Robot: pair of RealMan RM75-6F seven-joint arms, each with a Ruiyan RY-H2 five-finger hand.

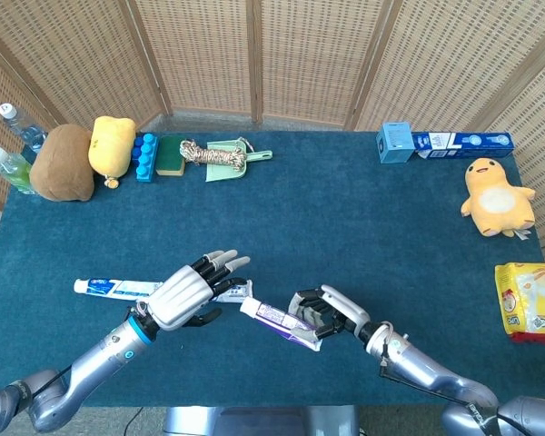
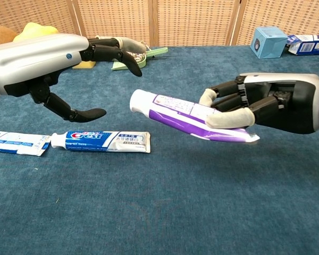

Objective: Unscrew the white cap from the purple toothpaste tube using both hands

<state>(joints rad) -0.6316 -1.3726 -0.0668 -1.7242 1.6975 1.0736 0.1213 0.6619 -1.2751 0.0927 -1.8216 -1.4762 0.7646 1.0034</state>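
My right hand [image 1: 331, 312] [image 2: 255, 103] grips the purple toothpaste tube [image 1: 280, 322] [image 2: 189, 117] and holds it above the table, its white cap [image 1: 248, 307] [image 2: 139, 101] pointing left. My left hand [image 1: 189, 291] [image 2: 69, 58] hovers open just left of the cap, fingers spread, thumb below, not touching it. In the chest view the cap sits just beyond the opening between the left hand's fingers and thumb with a visible gap.
Two blue-and-white toothpaste tubes [image 1: 118, 288] [image 2: 101, 141] lie on the blue table [image 1: 345, 218] under my left hand. Plush toys [image 1: 64, 163], blocks, a sponge and rope line the far left; a blue box [image 1: 395, 143], yellow plush [image 1: 496, 196] and snack bag [image 1: 530, 302] stand right.
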